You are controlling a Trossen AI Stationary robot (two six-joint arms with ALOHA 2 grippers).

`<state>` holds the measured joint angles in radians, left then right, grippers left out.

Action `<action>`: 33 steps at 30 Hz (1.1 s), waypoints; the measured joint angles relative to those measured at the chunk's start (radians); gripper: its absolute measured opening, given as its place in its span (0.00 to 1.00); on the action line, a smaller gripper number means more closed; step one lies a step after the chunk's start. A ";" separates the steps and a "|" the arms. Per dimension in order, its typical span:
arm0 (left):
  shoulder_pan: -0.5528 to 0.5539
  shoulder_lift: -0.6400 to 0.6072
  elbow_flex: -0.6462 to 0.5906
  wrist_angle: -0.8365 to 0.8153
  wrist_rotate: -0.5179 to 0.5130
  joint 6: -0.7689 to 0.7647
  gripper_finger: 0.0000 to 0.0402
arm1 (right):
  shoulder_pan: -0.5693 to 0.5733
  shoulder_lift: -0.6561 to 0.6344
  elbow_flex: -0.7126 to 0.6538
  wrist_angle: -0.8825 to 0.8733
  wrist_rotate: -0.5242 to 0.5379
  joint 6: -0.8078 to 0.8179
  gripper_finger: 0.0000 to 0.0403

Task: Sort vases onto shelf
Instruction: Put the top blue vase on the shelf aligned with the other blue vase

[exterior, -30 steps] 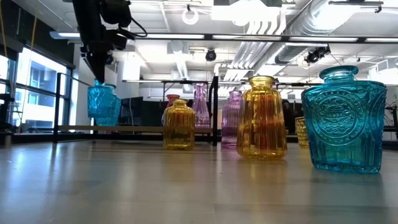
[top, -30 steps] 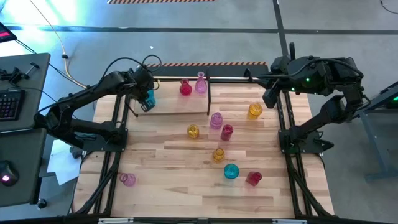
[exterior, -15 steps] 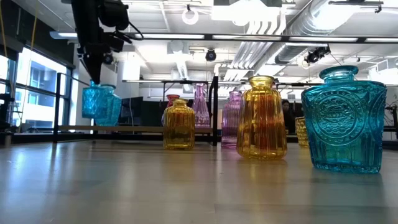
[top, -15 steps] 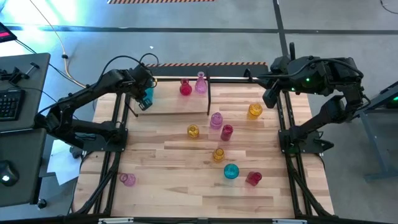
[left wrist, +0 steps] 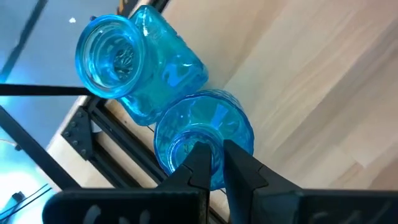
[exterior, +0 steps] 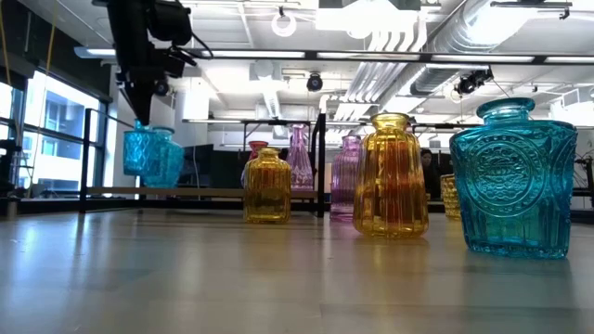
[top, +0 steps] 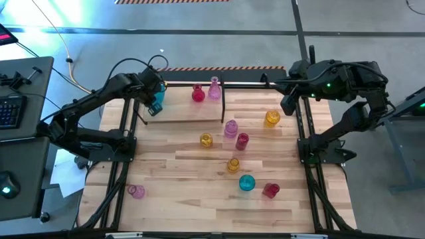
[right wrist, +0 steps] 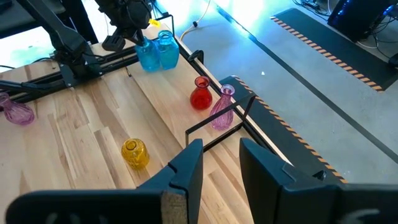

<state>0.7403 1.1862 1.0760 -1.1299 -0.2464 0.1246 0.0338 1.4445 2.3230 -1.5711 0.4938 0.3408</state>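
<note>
The left claw (left wrist: 214, 163) is clamped on the rim of a cyan vase (left wrist: 208, 134), holding it over the left end of the shelf (top: 192, 114), touching a second cyan vase (left wrist: 134, 59) standing there; a red vase (top: 198, 93) and a pink vase (top: 214, 88) stand at the shelf's right end; the other vases are scattered on the table (top: 172, 179); the right claw (right wrist: 219, 165) waits with its fingers apart, empty, above the table's far right corner.

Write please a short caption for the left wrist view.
Left gripper shut on rim of cyan vase, beside a second cyan vase.
</note>
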 joint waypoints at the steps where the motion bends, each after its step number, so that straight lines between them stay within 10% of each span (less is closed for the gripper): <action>1: 0.000 0.000 0.000 0.008 0.000 0.000 0.03 | 0.000 0.000 0.000 0.000 0.000 0.000 0.22; 33: 0.013 0.103 0.002 0.029 0.043 0.000 0.07 | 0.101 0.000 0.000 0.000 0.053 0.071 0.22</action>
<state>0.7532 1.2892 1.0775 -1.1007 -0.2031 0.1242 0.1349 1.4444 2.3230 -1.5711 0.5468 0.4118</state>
